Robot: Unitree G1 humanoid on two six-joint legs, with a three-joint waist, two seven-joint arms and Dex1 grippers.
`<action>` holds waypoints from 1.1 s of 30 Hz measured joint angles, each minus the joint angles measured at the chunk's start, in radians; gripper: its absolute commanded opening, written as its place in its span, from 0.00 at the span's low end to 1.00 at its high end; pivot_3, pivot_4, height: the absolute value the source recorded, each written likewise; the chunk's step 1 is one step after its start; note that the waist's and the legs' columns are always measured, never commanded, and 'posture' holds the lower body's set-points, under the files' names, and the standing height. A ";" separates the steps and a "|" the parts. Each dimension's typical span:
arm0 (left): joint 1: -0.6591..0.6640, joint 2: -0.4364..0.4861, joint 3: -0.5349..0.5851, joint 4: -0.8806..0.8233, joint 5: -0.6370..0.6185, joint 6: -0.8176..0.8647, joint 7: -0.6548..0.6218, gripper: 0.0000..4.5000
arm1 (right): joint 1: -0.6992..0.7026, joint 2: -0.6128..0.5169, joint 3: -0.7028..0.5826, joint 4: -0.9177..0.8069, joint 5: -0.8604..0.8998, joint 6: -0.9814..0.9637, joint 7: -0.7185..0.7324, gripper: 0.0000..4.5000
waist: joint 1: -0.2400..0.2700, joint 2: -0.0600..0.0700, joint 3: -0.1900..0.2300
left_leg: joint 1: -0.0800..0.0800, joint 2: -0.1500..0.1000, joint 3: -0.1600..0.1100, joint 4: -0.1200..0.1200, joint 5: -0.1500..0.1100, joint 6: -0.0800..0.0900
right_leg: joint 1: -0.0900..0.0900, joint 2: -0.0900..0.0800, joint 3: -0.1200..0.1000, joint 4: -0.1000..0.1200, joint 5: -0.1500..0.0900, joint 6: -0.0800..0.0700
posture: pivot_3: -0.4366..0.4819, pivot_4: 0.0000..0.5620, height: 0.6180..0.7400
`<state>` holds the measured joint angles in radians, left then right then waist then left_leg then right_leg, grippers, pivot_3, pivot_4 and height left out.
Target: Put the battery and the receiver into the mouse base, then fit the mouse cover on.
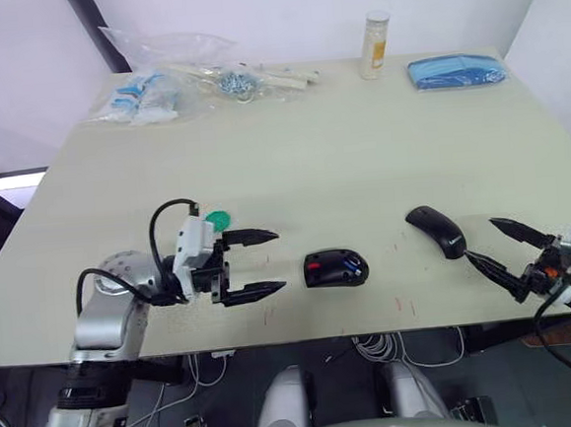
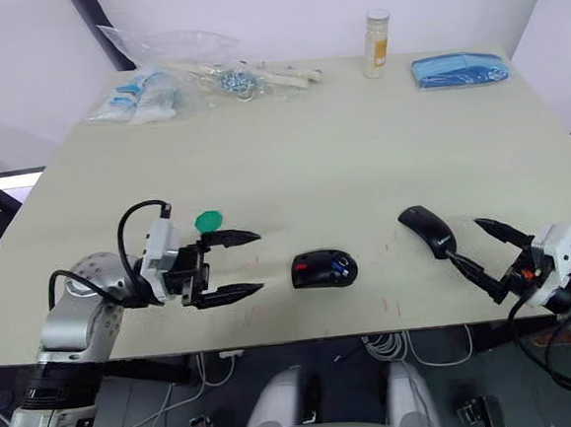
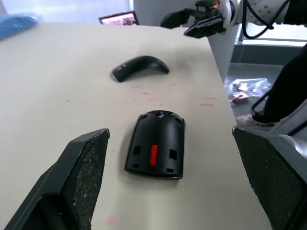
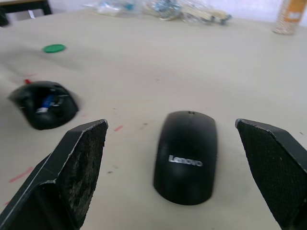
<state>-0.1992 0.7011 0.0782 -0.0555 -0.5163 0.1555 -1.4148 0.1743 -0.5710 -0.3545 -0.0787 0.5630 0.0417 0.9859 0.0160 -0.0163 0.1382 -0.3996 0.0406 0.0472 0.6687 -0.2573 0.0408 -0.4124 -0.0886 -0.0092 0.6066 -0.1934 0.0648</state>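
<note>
Mouse base point(image 1: 335, 268) between both grippers, mouse cover point(image 1: 436, 230) beside right gripper point(image 1: 499, 248) — jaws open, left gripper point(image 1: 263, 265) likewise open

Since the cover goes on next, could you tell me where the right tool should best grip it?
Probably across its two long side edges, near the middle. The cover lies dome-up on the table, lengthwise between the right tool's open fingers, so a straight approach from its near end should work. The glossy curved top looks slippery; the edges seem safer.

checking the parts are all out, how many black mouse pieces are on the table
2. The mouse base lies near the front edge, between the two grippers; the mouse cover lies apart to its right, before the right gripper.
</note>
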 measured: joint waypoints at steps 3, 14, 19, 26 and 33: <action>0.022 0.026 0.029 0.031 -0.018 -0.022 -0.045 0.97 | -0.019 -0.002 0.028 -0.011 -0.041 0.058 -0.077 1.00 | -0.004 0.000 0.000 | 0.000 0.000 0.001 -0.001 0.000 0.000 | -0.001 0.000 0.000 0.000 0.000 0.000 | 0.48 0.27 1.00; 0.011 0.033 0.043 0.064 -0.038 -0.039 -0.065 0.97 | -0.119 -0.002 0.154 -0.113 -0.128 0.315 -0.300 1.00 | -0.001 -0.001 0.003 | -0.001 0.000 0.000 -0.001 0.000 0.000 | -0.001 0.000 0.000 -0.001 0.000 -0.001 | 0.48 0.27 1.00; 0.006 0.033 0.043 0.061 -0.040 -0.038 -0.065 0.97 | -0.111 0.006 0.171 -0.155 -0.157 0.380 -0.367 1.00 | -0.002 -0.001 0.003 | -0.002 0.000 0.000 -0.002 0.000 0.000 | -0.001 0.000 0.000 -0.002 0.000 -0.001 | 0.48 0.27 1.00; 0.006 0.033 0.043 0.046 -0.047 -0.038 -0.072 0.97 | -0.064 0.019 0.182 -0.218 -0.155 0.456 -0.398 1.00 | -0.003 -0.001 0.003 | -0.002 0.000 0.001 -0.002 0.000 0.000 | -0.001 0.000 0.000 -0.002 0.000 0.000 | 0.48 0.27 1.00; 0.000 0.033 0.039 0.046 -0.047 -0.034 -0.073 0.97 | -0.074 0.039 0.182 -0.225 -0.159 0.475 -0.438 1.00 | -0.002 -0.002 0.003 | -0.002 0.000 0.000 -0.002 0.000 0.000 | -0.001 0.000 -0.001 -0.002 0.000 0.000 | 0.48 0.27 1.00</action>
<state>-0.1987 0.7341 0.1176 -0.0097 -0.5638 0.1216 -1.4879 0.1005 -0.5318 -0.1722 -0.3042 0.4039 0.5167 0.5482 0.0138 -0.0179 0.1416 -0.4013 0.0411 0.0475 0.6669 -0.2574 0.0406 -0.4137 -0.0887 -0.0099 0.6045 -0.1935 0.0648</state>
